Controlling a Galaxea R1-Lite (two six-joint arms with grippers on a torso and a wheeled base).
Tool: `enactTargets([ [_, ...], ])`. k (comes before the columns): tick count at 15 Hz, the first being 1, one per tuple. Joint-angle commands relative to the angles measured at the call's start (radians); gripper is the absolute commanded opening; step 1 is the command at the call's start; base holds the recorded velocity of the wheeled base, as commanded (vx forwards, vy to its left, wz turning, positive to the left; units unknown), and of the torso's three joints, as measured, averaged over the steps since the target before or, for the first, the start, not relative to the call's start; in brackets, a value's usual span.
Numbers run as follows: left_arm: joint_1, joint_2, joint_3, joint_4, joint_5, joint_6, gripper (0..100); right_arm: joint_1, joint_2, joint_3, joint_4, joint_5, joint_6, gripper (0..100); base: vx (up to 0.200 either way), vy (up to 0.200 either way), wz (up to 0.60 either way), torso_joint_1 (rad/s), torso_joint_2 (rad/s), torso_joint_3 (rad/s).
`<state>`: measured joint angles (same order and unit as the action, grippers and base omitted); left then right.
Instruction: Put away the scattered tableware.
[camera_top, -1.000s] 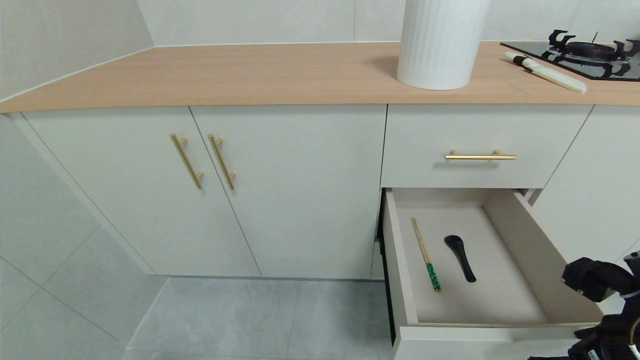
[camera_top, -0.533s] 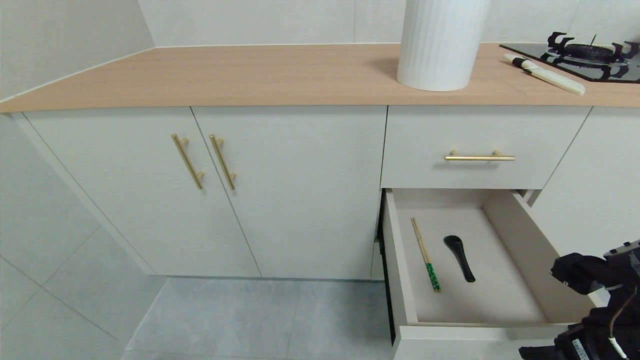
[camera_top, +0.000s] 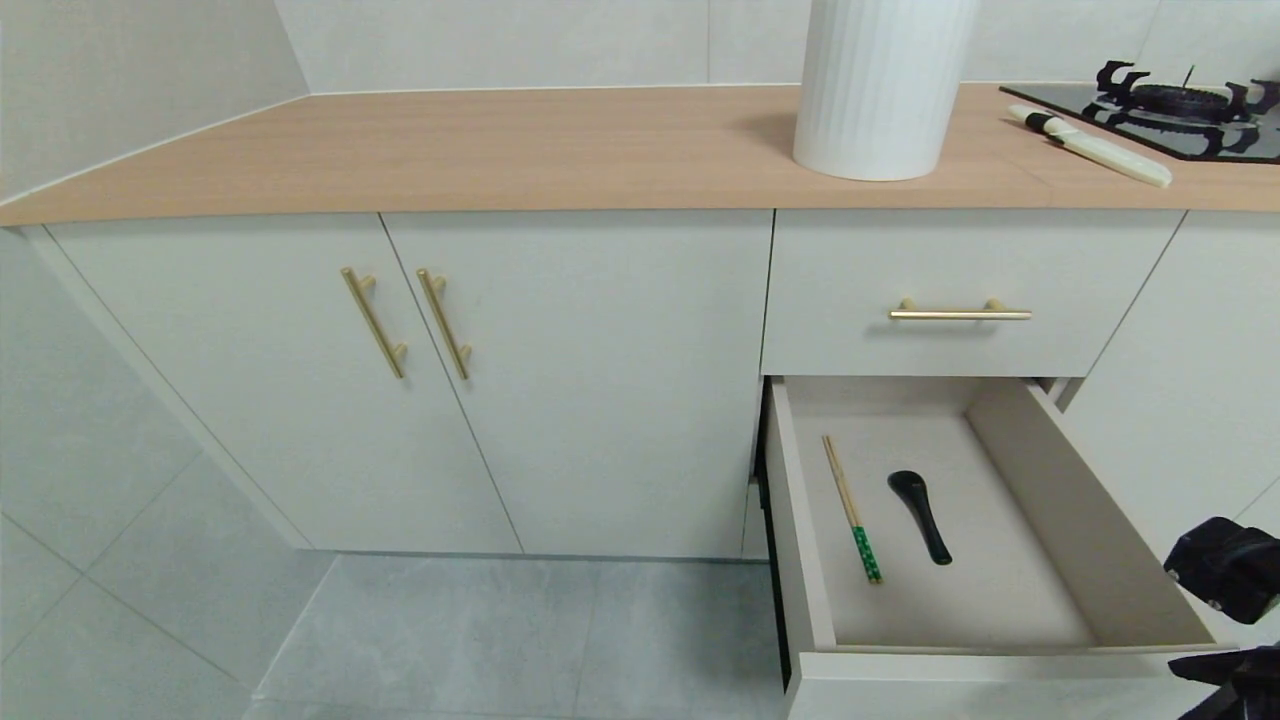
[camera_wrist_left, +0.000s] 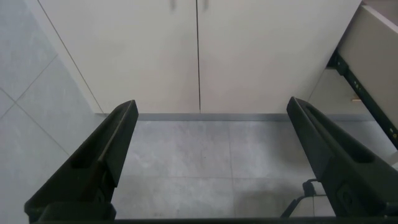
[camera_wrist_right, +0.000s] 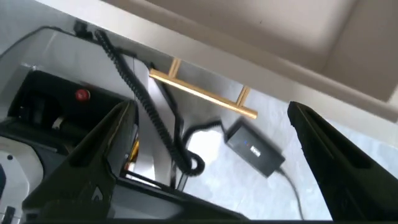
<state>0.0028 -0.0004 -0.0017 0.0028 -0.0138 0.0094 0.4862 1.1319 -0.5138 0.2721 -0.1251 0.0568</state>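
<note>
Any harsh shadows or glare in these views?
Head view: tall white ribbed container throws a soft shadow on the wooden countertop to its left; black spoon in the open drawer evenly lit, no glare. Left wrist view: faint shadow on grey floor tiles.

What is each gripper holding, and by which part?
Nothing. The left gripper and right gripper are both open and empty.

A kitchen: wooden countertop (camera_top: 500, 150), what looks like a gas hob (camera_top: 1180, 105), pale cabinets (camera_top: 300, 400), an open drawer (camera_top: 1060, 500).
</note>
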Motion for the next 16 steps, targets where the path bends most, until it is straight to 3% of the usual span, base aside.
enactTargets([
  [1,0.000,0.000,0.000,0.000,0.000,0.000,100,0.032,-0.001,-0.006,0.039,-0.002,0.000,100,0.000,0.000,0.00,0.000,0.00,0.000],
  [4,0.000,0.000,0.000,0.000,0.000,0.000,100,0.032,0.134,-0.011,0.061,-0.021,0.015,100,0.000,0.000,0.00,0.000,0.00,0.000],
  [10,0.000,0.000,0.000,0.000,0.000,0.000,100,0.022,0.348,-0.100,0.055,-0.022,0.261,100,0.000,0.000,0.00,0.000,0.00,0.000],
  [16,0.000,0.000,0.000,0.000,0.000,0.000,100,-0.041,0.381,-0.103,-0.085,-0.079,0.281,100,0.000,0.000,0.00,0.000,0.00,0.000],
])
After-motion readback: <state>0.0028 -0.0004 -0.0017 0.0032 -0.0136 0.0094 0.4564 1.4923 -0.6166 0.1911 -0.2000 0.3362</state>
